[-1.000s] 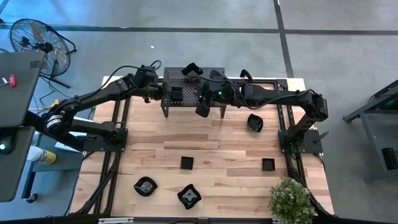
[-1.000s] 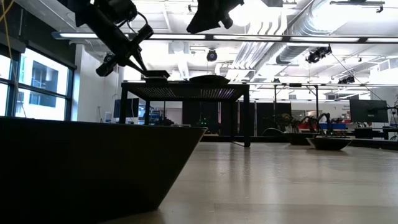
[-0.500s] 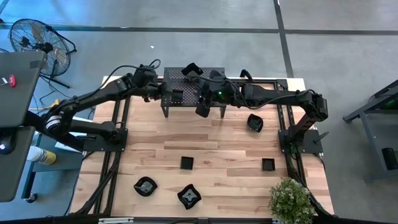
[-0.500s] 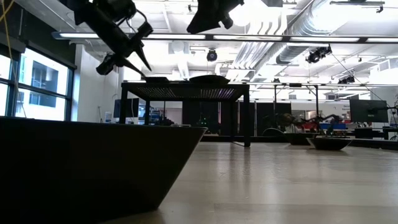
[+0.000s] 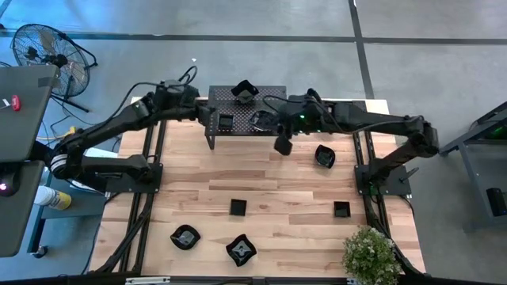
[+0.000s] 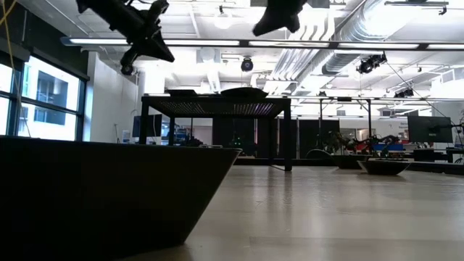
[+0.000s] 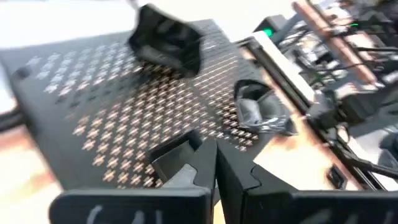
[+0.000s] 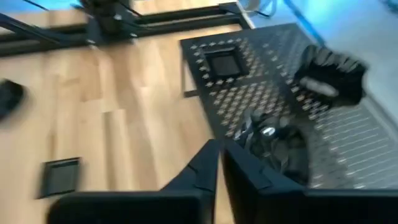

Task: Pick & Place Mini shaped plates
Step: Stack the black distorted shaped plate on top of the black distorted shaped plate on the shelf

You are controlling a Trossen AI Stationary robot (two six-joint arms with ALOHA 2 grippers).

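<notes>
**Above the rack, both pincers empty**

Three mini shaped plates (image 5: 245,91) sit on the perforated rack (image 5: 273,91); five more lie on the worktop (image 5: 277,198). Left pincer (image 7: 216,163) and right pincer (image 8: 221,155) hover with fingers together, holding nothing.

arms: 2, matte black, jointed | cables: black, looped | right arm (image 5: 372,123): green light | left arm (image 5: 119,127): silver band

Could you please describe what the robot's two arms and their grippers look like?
Both arms are dark, slender and jointed, with black cables looping along them. The left gripper and right gripper each end in two flat, black, wedge-shaped fingers. A small green light glows on the right arm.
</notes>
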